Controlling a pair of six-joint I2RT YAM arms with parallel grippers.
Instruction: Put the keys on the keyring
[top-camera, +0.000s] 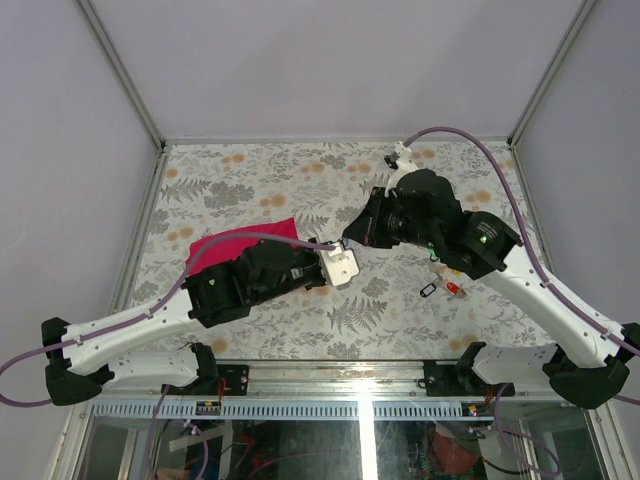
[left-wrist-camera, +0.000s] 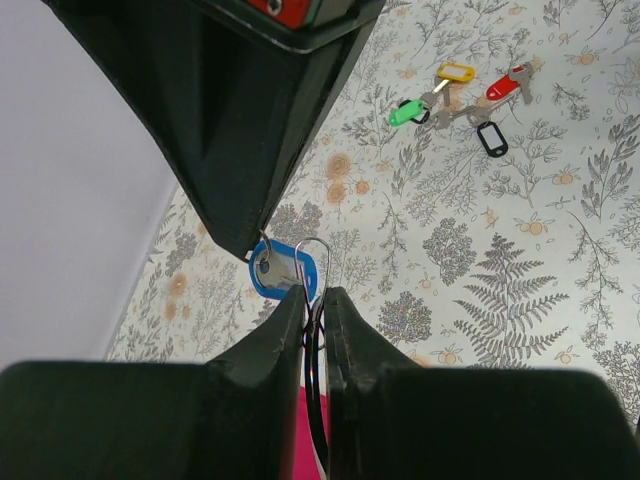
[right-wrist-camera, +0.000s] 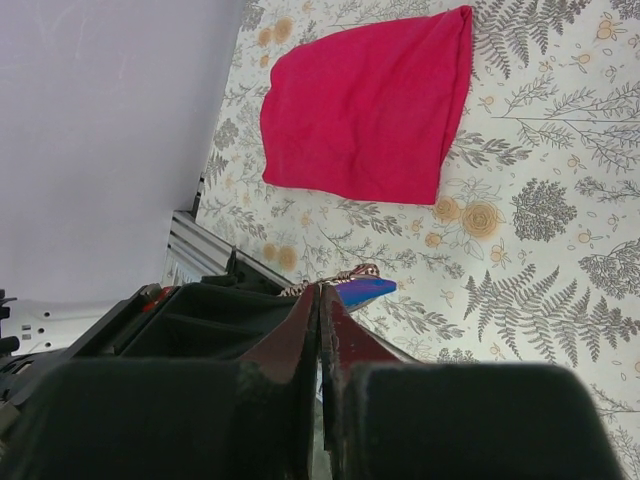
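Note:
My left gripper (left-wrist-camera: 312, 296) is shut on the keyring (left-wrist-camera: 316, 262), a thin silvery wire loop that stands up between its fingertips. My right gripper (right-wrist-camera: 320, 293) is shut on a key with a blue tag (right-wrist-camera: 365, 291). That blue key (left-wrist-camera: 284, 271) touches the wire loop in the left wrist view. In the top view the two grippers, left (top-camera: 343, 266) and right (top-camera: 349, 238), meet tip to tip above the middle of the table. Loose keys lie together on the table: green tag (left-wrist-camera: 405, 112), yellow tag (left-wrist-camera: 455, 72), red tag (left-wrist-camera: 503, 88) and black tag (left-wrist-camera: 491, 138).
A magenta cloth (right-wrist-camera: 370, 105) lies flat at the table's left, partly under the left arm (top-camera: 250, 240). The loose keys (top-camera: 452, 288) lie under the right arm's forearm. The floral table (top-camera: 280, 180) is walled by white panels with a metal rail at the near edge.

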